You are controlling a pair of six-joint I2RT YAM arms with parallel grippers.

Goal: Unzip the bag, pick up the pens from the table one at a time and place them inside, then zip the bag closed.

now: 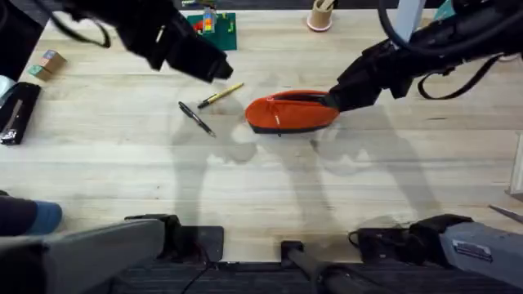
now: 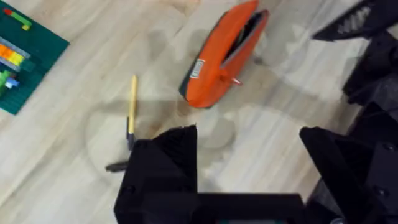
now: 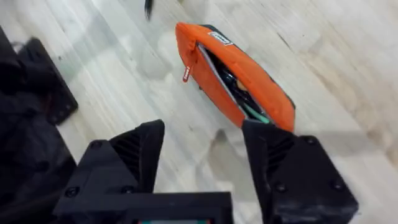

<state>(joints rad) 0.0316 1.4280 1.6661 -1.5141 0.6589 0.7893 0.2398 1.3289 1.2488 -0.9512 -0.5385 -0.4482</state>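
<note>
The orange bag lies on the table, right of centre. Its zipper gapes open along the top, with dark contents showing inside and the red pull hanging at one end. My right gripper is at the bag's right end, open, one finger over that end. The yellowish pen and the black pen lie left of the bag. My left gripper hovers high above the table, beyond the yellowish pen, open, with nothing between its fingers.
A green brick baseplate and a pink cup of wooden sticks stand at the table's far edge. Wooden blocks and a black object sit at the left edge. A blue sleeve shows at the lower left.
</note>
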